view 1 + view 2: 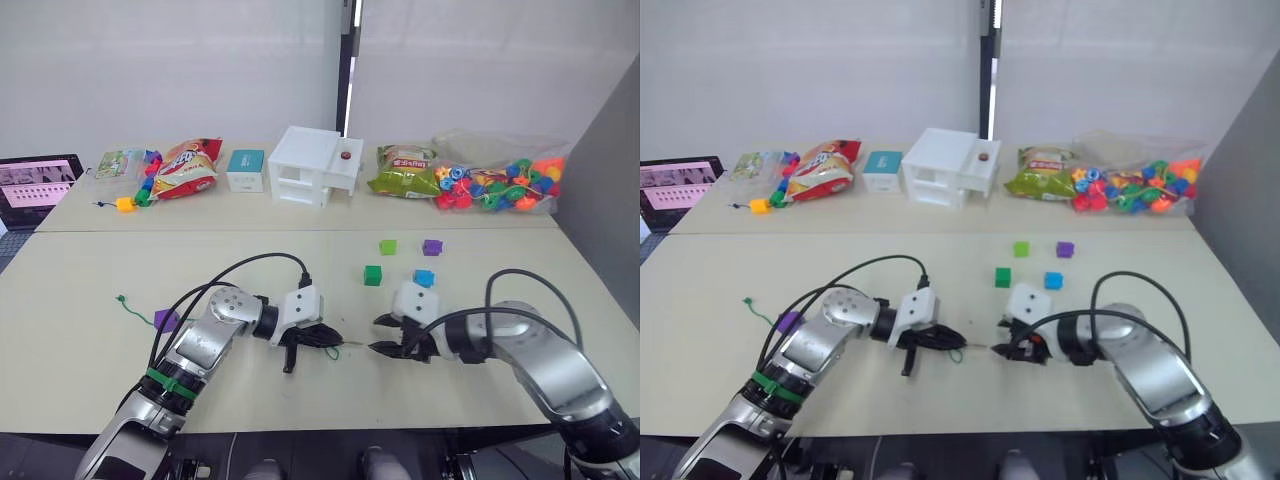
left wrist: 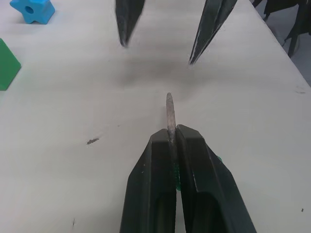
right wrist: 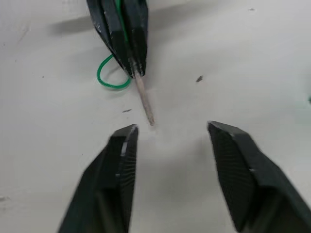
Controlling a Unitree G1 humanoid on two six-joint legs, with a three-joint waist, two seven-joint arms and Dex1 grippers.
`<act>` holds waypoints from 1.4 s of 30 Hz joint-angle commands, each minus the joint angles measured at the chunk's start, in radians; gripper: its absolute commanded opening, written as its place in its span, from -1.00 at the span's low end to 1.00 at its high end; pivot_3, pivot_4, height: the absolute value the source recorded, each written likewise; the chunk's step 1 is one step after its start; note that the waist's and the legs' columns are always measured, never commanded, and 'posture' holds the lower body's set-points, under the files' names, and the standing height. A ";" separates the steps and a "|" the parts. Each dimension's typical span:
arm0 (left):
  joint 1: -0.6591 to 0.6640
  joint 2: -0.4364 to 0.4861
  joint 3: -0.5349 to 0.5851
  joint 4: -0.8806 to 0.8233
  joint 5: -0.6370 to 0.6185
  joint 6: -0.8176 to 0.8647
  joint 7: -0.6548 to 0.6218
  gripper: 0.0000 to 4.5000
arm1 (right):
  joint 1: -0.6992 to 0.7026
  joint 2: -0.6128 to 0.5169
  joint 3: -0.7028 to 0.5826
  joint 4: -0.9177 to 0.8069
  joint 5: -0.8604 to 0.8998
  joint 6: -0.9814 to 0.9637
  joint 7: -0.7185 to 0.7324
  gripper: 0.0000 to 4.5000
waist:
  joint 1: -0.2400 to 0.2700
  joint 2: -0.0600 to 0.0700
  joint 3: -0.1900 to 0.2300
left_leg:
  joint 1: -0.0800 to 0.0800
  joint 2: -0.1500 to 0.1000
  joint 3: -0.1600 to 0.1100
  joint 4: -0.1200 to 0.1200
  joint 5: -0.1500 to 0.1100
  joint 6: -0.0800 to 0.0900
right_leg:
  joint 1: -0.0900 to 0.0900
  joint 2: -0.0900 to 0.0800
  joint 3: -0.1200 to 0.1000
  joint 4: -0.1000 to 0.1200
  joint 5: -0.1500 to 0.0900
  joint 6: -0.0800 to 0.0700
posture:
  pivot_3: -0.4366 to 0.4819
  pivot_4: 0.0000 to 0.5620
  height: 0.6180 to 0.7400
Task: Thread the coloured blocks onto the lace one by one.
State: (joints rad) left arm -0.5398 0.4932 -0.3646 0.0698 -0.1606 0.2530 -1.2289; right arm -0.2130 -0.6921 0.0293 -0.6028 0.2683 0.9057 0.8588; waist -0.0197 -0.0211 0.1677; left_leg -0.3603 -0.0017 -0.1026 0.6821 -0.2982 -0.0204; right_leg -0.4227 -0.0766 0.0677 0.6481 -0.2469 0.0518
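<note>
Along the far edge of the tabletop [image 1: 90, 290] sit a clear bag of multicoloured beads [image 1: 500, 185], two snack bags [image 1: 188, 167], a small teal box [image 1: 245, 169], a white drawer unit [image 1: 313, 165], and a yellow cube [image 1: 125, 204] on a dark cord; none of these lies between the two pincers. Four blocks rest beyond the right arm: the dark green block [image 1: 373, 275], the blue block [image 1: 424, 278], the light green block [image 1: 388, 246] and a purple block [image 1: 432, 246]. Another purple block [image 1: 165, 320] lies near the left arm, on the lace [image 1: 135, 310], whose knotted end trails further left. The left pincer [image 2: 171, 138] is clamped tight on the lace just behind its stiff grey tip [image 2: 169, 111]. The tip's long axis runs level with the tabletop and points straight toward the right pincer [image 3: 170, 131] (a small green loop sags behind the grip). The right pincer is spread wide, holding nothing, with the tip aimed into the gap between its fingers and stopping short of them.
</note>
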 commanded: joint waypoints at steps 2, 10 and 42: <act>0.020 0.042 0.049 -0.058 -0.032 0.031 -0.005 -1.00 | 0.127 0.152 -0.162 -0.127 -0.018 0.100 -0.256 0.98 | 0.004 0.000 0.000 | 0.000 0.000 0.000 0.000 0.000 0.000 | 0.000 0.000 0.000 0.000 0.000 0.000 | -0.05 -0.47 1.00; 0.056 0.103 0.084 -0.151 -0.071 0.108 -0.004 -1.00 | 0.154 0.513 -0.104 -0.040 -0.234 -0.045 -0.747 0.99 | -0.009 0.001 0.000 | 0.002 0.000 0.001 -0.002 0.002 -0.003 | 0.000 0.000 0.001 0.001 0.000 0.000 | -0.05 -0.47 1.00; 0.110 0.134 0.106 -0.169 -0.074 0.102 0.033 -1.00 | 0.112 0.652 0.041 -0.002 -0.196 -0.221 -0.853 -0.46 | -0.025 0.003 -0.001 | 0.002 0.000 0.000 -0.005 0.002 -0.003 | -0.002 0.000 0.001 0.001 0.000 -0.001 | -0.05 -0.47 1.00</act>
State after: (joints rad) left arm -0.4268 0.6242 -0.2775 -0.0745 -0.2232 0.3737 -1.1957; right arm -0.1086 -0.0436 0.0213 -0.4741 0.0492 0.6181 -0.0138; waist -0.0449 -0.0182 0.1668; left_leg -0.3581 -0.0014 -0.1024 0.6771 -0.2966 -0.0234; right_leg -0.4241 -0.0764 0.0691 0.6490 -0.2466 0.0512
